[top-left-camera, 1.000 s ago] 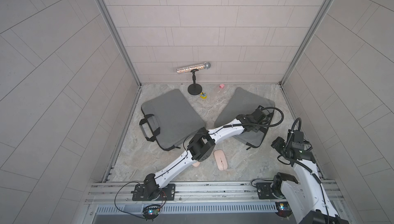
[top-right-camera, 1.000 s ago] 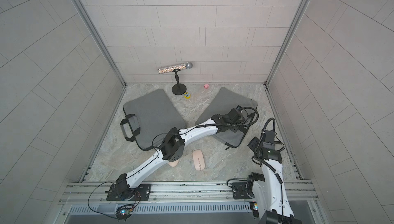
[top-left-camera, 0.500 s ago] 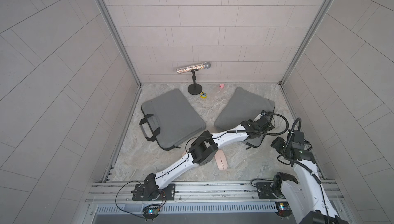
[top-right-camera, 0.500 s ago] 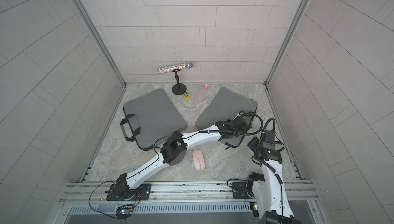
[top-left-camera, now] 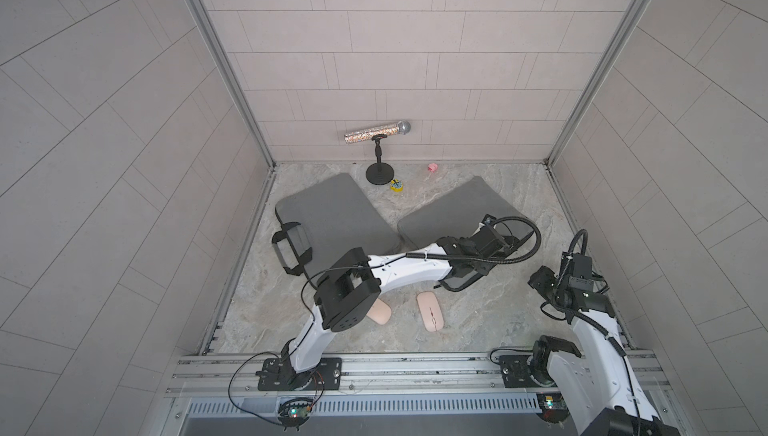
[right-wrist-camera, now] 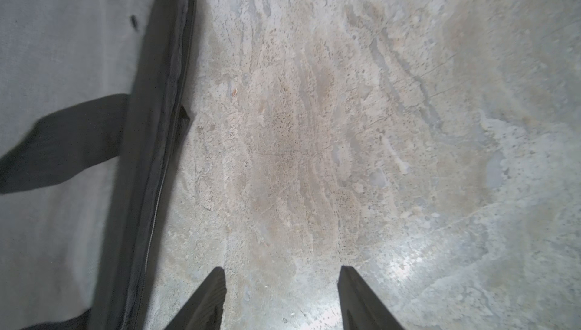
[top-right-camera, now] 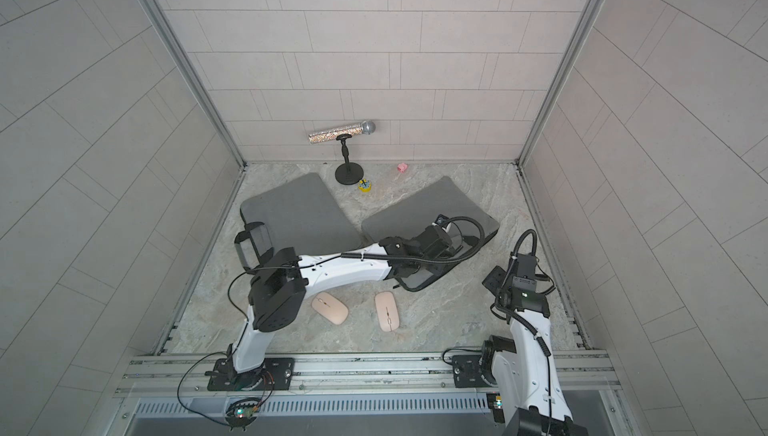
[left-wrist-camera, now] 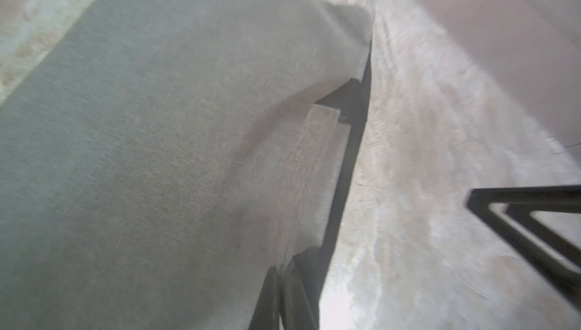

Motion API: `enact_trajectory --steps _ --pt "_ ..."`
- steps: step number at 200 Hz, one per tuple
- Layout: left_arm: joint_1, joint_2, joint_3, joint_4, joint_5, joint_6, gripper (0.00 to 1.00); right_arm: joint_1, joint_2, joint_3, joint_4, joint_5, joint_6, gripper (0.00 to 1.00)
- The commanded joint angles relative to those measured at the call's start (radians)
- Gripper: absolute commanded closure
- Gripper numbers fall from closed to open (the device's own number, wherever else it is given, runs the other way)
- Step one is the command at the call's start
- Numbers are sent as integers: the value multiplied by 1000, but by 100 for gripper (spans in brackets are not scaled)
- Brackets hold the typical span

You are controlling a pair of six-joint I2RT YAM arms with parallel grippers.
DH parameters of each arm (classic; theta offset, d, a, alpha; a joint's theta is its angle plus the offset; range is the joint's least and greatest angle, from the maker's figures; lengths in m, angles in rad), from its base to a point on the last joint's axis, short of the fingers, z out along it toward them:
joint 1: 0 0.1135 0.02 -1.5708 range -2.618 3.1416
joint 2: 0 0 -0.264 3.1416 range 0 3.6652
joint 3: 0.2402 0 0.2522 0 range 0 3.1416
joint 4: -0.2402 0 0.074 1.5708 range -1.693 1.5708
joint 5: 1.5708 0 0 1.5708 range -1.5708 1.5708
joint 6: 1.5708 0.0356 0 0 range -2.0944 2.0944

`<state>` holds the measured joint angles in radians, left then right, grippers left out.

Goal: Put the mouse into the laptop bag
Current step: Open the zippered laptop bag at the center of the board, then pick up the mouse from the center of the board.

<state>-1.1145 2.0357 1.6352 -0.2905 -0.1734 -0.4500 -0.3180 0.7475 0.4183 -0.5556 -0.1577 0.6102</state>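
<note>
Currently: left claw [left-wrist-camera: 283, 270] is closed, pinching the near edge of the laptop bag [top-left-camera: 453, 218], on the grey top panel beside the black zip band. The panel lies flat and closed, and the left wrist view shows the black zip band along its edge. This reads as a hold meant to turn the bag and bring its zip side toward the front. The left arm reaches across the surface [top-left-camera: 478, 330] to do it, elbow low over the front.

Right claw [right-wrist-camera: 281, 270] is open and empty, jaws apart over bare surface just beside the bag's zip side. It is probably parked there to go for the mouse while the left claw holds the bag.

Mouse [top-left-camera: 430, 311]: pink, flat on the surface, in front of the held bag edge, near but not touching. Neither claw is on it. A second pink mouse [top-right-camera: 329, 307] lies beside it toward the left arm's elbow. I cannot tell which one the task means; the first is nearer the opening.

Second bag [top-left-camera: 332, 218] lies flat, unattended. Microphone on stand [top-left-camera: 376, 133] sits at the back wall, clear of the work.

Judgement: the bag is still being turned into place; opening, pick and insertion are not yet done. Risk: a thin pinch on fabric may slip.
</note>
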Motion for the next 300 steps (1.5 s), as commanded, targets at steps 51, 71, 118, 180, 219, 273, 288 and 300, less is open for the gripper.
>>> enact_trajectory --steps 51,71,118,180,219,273,288,300 --pt "-40 -238 -154 83 76 -60 100 -50 201 -12 191 -152 30 40" --pt "-65 -278 -169 88 77 -55 100 -50 290 -6 293 -213 63 40" --pt "-91 -357 -223 142 161 -63 100 -39 448 75 422 -327 126 40" --pt "-133 -444 -316 224 180 -54 100 -12 566 152 504 -400 189 40" --pt "-131 -452 -330 197 65 -17 100 28 472 150 359 -258 134 32" --pt "30 -457 -385 239 213 -46 100 181 221 122 166 -225 69 0" --pt "59 -463 -410 265 231 -46 100 366 101 124 105 -123 90 0" --pt "94 -461 -413 267 254 -52 100 539 5 119 75 -9 138 0"
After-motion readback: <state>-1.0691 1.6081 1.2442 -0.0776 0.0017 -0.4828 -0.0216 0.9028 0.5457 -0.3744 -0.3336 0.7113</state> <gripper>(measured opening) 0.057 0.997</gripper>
